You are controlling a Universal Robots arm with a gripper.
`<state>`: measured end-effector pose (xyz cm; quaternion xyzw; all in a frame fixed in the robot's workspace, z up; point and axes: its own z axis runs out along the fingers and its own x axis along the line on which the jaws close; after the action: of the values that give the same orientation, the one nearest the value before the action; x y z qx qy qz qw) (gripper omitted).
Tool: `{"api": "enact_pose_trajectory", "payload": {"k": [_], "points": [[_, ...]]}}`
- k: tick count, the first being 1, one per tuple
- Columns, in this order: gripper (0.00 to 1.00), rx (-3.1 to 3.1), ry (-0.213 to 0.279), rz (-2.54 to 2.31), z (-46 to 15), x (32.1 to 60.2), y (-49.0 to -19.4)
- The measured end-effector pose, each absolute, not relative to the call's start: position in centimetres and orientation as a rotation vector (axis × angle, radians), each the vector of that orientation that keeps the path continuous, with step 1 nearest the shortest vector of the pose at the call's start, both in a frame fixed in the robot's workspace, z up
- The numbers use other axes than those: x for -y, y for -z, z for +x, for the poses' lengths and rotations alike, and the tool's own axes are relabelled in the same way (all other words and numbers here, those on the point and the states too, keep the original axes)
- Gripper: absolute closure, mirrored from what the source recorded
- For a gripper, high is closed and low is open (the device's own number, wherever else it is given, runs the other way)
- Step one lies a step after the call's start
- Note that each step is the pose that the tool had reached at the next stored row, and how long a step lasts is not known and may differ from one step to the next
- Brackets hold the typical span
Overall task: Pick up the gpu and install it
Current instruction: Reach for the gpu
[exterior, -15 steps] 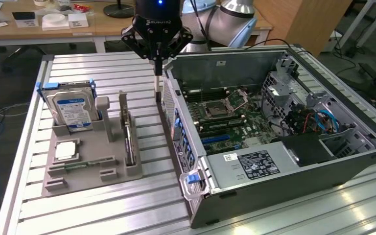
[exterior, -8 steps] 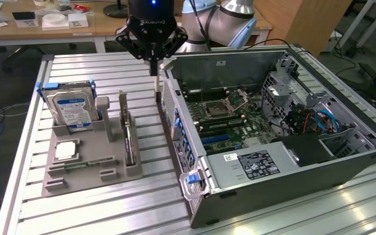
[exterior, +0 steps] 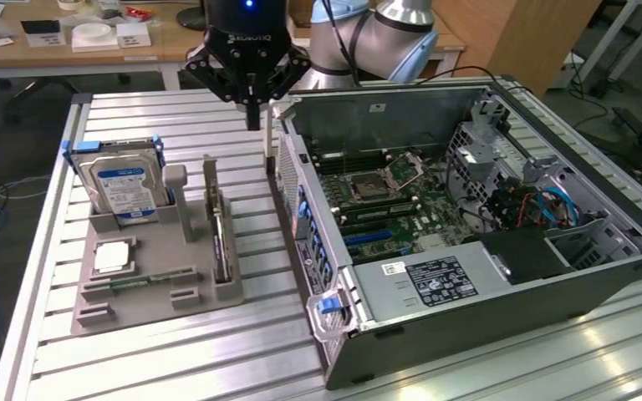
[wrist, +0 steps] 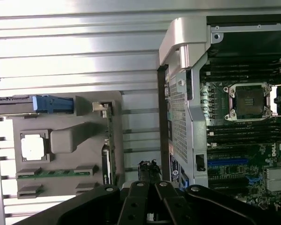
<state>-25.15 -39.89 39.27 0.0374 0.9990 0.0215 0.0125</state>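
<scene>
Clenched, empty black gripper (exterior: 254,115) above the far edge of the slatted metal table (exterior: 165,368); lowered shut, it may strike the bare slats beside the computer case.

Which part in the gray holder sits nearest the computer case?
The gpu, the thin dark card on edge; the hard drive and silver chip sit farther off.

Hard drive (exterior: 120,185) stands upright in the grey tray (exterior: 148,292); silver chip (exterior: 113,256) lies flat nearby.
</scene>
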Motion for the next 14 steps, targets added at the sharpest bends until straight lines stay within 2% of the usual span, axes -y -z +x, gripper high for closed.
{"api": "enact_pose_trajectory", "payload": {"k": [14], "points": [[0.89, -3.114, -0.067, 0.116, -27.1, 39.9, -39.3]]}}
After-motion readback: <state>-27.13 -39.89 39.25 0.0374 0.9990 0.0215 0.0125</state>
